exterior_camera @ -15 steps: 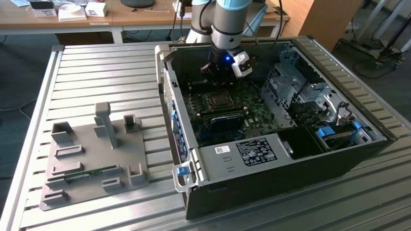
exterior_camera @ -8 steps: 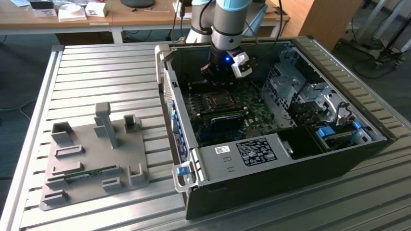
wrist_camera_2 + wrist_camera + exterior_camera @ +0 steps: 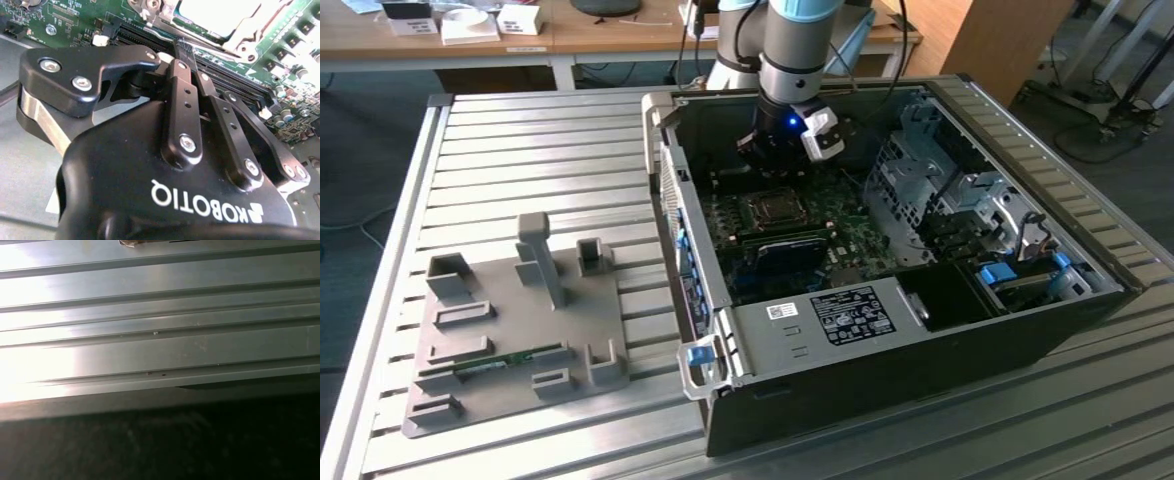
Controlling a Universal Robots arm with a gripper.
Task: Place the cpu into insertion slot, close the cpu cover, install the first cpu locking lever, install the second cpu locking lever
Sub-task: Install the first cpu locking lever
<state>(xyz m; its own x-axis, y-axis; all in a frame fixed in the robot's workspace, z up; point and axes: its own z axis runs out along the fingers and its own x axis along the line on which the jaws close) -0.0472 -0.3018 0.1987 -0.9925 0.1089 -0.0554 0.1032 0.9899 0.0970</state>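
The cpu (image 3: 775,207) lies flat in the socket on the green motherboard (image 3: 861,240) inside the open computer case. In the second wrist view its bright silver top (image 3: 215,15) sits inside the silvery cpu cover (image 3: 241,42), which lies down around it. My gripper (image 3: 779,165) hangs just above the board, on the socket's far side in the exterior view. Its black fingers (image 3: 181,75) meet at a tip (image 3: 183,48) beside the socket's edge, over the dark memory slots. They are shut, with nothing visible between them.
The case walls (image 3: 670,190) and a metal drive cage (image 3: 921,175) hem in the board, with a boxed power supply (image 3: 847,312) in front. A grey fixture plate (image 3: 507,330) holding a memory stick (image 3: 494,362) lies on the ribbed metal table (image 3: 160,340).
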